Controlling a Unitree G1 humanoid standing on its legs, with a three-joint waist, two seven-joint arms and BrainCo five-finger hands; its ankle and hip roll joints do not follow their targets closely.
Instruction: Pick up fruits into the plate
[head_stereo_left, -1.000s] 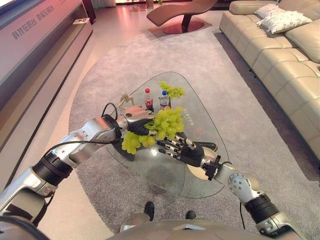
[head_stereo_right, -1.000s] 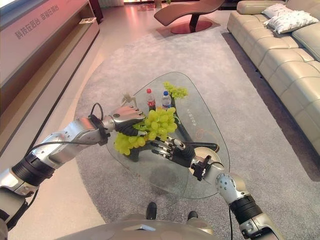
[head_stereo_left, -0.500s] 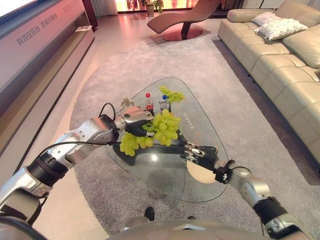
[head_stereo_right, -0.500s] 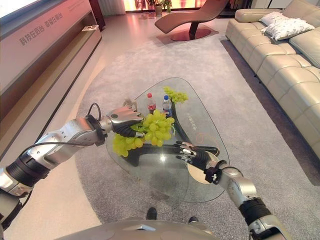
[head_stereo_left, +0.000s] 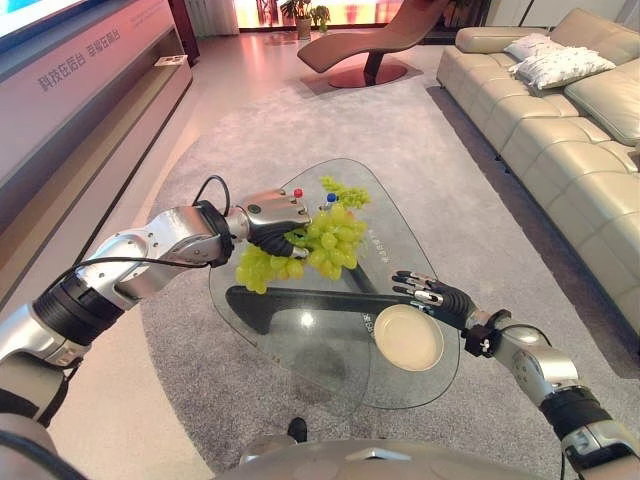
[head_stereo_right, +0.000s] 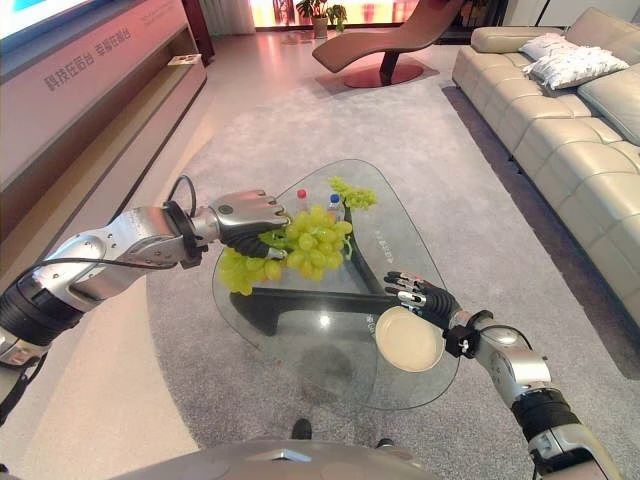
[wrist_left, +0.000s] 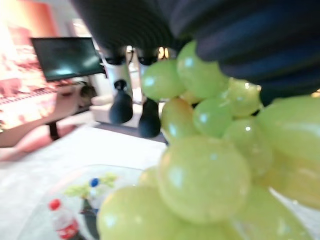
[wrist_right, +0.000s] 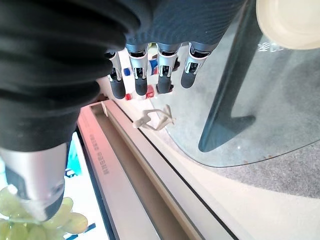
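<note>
The left hand (head_stereo_left: 272, 222) clasps the grapes (head_stereo_left: 318, 246) aloft for carrying; the plate (head_stereo_left: 408, 337) lies ahead, beside the right hand (head_stereo_left: 432, 296), whose fingers stay extended, empty.

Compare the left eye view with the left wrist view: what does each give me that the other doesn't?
Left eye view alone: the cream plate on the glass table, bare, with the right hand open just beyond its rim, plus the sofa and lounge chair.

Left wrist view alone: a close look at the individual grapes, and a dark screen in the background.

Both: the left hand shut on the green grape bunch, held above the table, and the two bottles near a second grape bunch.
</note>
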